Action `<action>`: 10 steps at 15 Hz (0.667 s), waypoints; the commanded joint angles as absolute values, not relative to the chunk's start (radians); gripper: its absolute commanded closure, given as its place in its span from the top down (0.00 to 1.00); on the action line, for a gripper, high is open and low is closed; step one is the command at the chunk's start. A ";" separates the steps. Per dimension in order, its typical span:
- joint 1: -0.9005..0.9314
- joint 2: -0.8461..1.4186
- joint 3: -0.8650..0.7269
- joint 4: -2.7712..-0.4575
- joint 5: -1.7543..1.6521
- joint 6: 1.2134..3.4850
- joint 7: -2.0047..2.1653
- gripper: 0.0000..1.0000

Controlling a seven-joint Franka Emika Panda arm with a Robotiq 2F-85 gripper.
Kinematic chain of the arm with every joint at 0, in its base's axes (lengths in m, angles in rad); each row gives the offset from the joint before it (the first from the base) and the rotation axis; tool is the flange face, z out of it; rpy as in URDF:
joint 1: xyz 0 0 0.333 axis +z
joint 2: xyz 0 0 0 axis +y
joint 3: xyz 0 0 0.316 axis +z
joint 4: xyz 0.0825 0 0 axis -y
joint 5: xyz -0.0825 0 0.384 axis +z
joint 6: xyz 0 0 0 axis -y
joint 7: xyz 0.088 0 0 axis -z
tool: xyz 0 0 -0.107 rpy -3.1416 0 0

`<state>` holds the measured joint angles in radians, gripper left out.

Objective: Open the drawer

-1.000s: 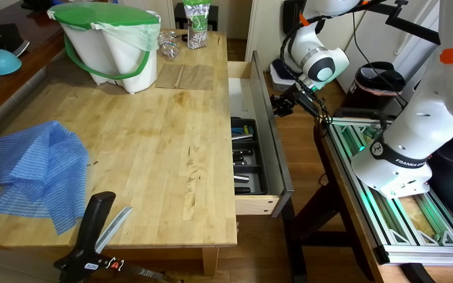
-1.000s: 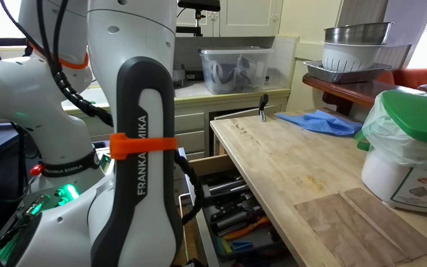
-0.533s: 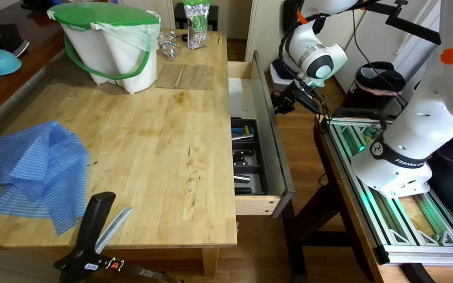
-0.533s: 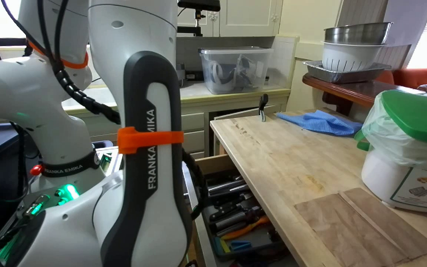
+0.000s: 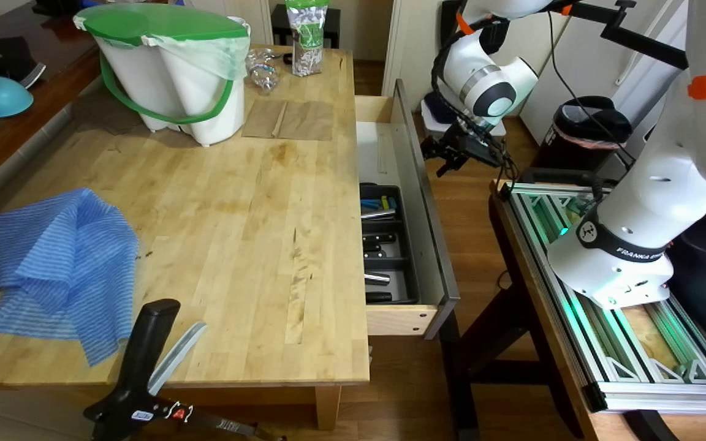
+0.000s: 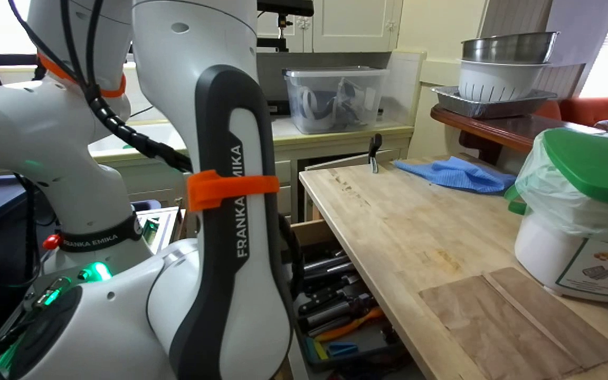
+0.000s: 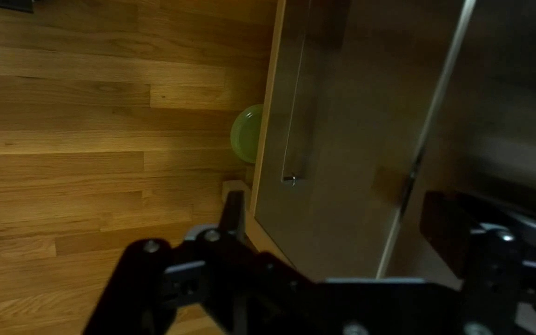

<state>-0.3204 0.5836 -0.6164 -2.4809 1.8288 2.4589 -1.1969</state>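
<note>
- The black two-fingered gripper (image 7: 335, 209) has its fingers (image 7: 234, 211) spread wide apart in the wrist view; a pale metallic strip (image 7: 435, 107) appears between them, though whether they reach around it cannot be told.
- Just beside the gripper is the long, shallow drawer with a grey front panel and pale interior (image 5: 410, 184), pulled out so that its contents show; the gripper hangs outside that panel, and contact between them cannot be told.
- Across that panel from the gripper, inside the drawer, lies a dark divided tray (image 5: 399, 286) of black-handled and metal utensils (image 5: 379, 237).
- Farther from the gripper, past the drawer, spreads the pale butcher-block wooden table (image 5: 224, 257), bearing a flat piece of brown paper (image 5: 310, 119), a white plastic bin with a green lid (image 5: 175, 73) and a crumpled blue striped cloth (image 5: 77, 257), the cloth lying farthest of the three from the tool.
- Below the gripper is the brown wood-plank floor (image 7: 86, 177), where a round green dish (image 7: 245, 135) shows, partly hidden by a tan wooden edge (image 7: 271, 74).
- The white jointed robot arm (image 5: 468, 64) carries the gripper from above.
</note>
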 commanded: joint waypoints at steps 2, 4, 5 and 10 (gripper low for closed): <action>-0.301 0.519 -0.625 -2.509 1.734 2.550 -1.171 1.00; -0.293 0.454 -0.627 -2.535 1.708 2.572 -1.161 1.00; -0.288 0.411 -0.630 -2.554 1.687 2.589 -1.146 1.00; -0.290 0.221 -0.618 -2.624 1.540 2.670 -1.009 1.00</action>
